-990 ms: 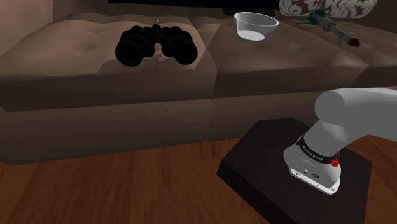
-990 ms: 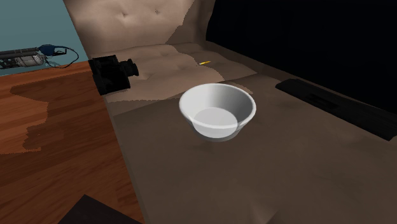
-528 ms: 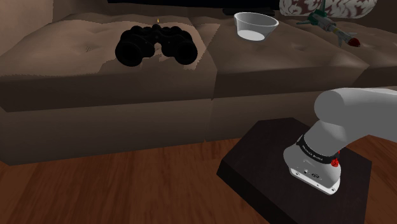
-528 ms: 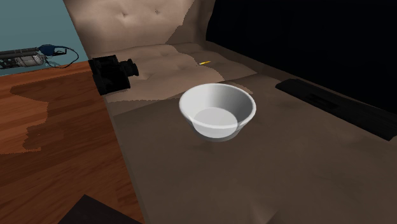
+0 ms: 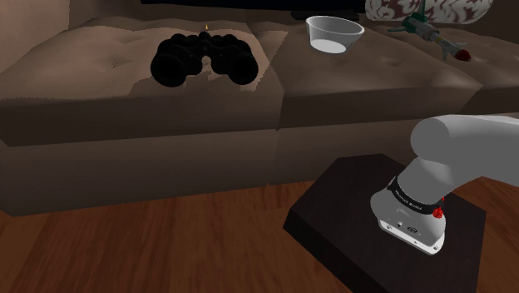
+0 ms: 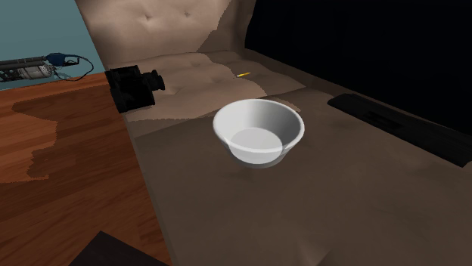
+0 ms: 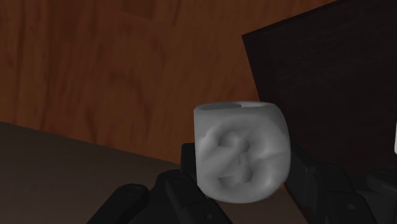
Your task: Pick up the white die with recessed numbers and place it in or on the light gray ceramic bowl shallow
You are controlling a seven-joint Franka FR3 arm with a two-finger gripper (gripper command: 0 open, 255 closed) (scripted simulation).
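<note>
In the tool [image 7: 242, 181], a pale grey die [image 7: 240, 147].

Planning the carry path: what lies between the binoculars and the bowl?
Nothing but bare sofa cushion between binoculars and bowl, shown in second exterior view.

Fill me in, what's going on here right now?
The robot arm is low over its dark stand, and the gripper is shut on a pale grey die, with the wooden floor behind it. The light bowl sits empty on the brown sofa, apart from the black binoculars. The die is not yet in the bowl.
</note>
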